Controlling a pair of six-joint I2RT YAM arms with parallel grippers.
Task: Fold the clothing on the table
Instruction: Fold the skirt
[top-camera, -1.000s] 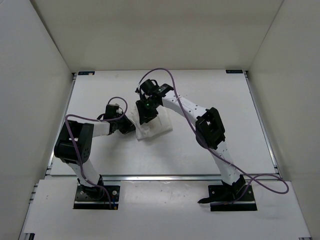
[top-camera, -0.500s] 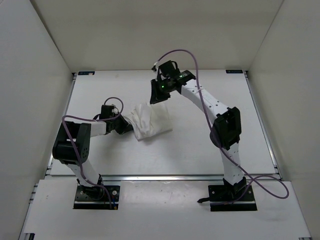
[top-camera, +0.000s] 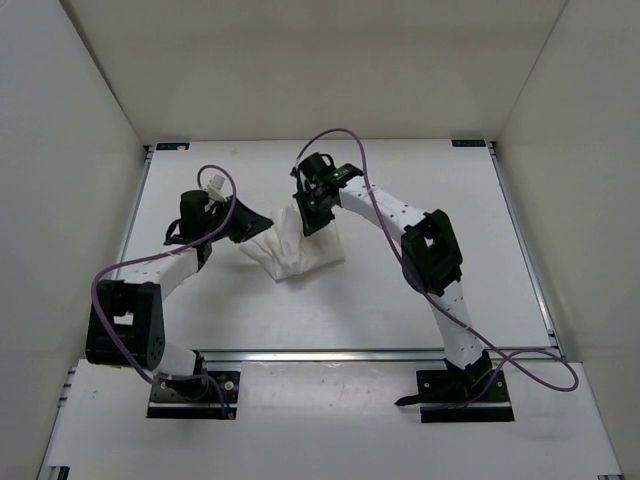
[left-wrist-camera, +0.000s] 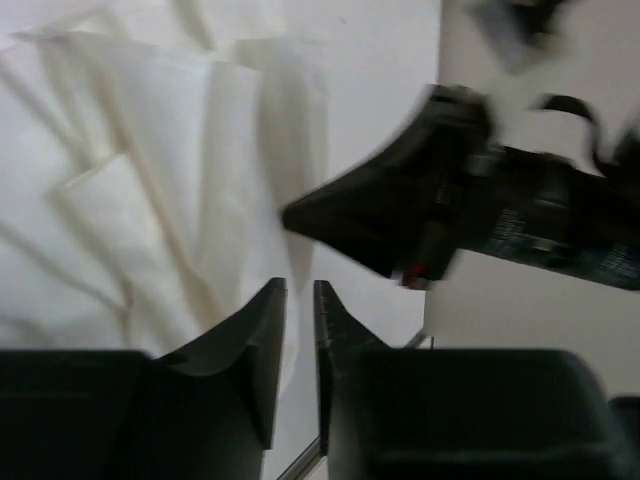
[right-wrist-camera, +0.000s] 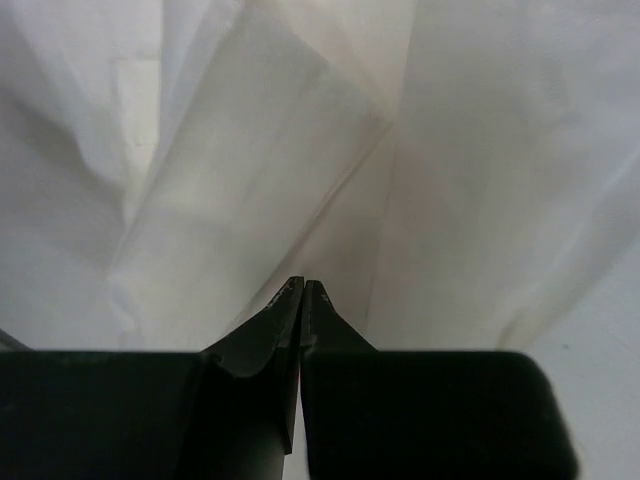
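The clothing was a soft white garment, and it lay crumpled in a loose heap a little left of the middle of the table. One corner of it was stretched out to a point toward the left. Seen from near, the fabric showed long parallel folds (much like pleats), some lying over the others. The table was flat and white, with a metal rail along its near edge and small dark brackets at the two far corners.

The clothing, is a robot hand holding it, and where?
It cannot be told. The right gripper is shut at the far edge of the clothing, but no pinched fabric shows. The left gripper stands slightly open, nothing visible between its fingers.
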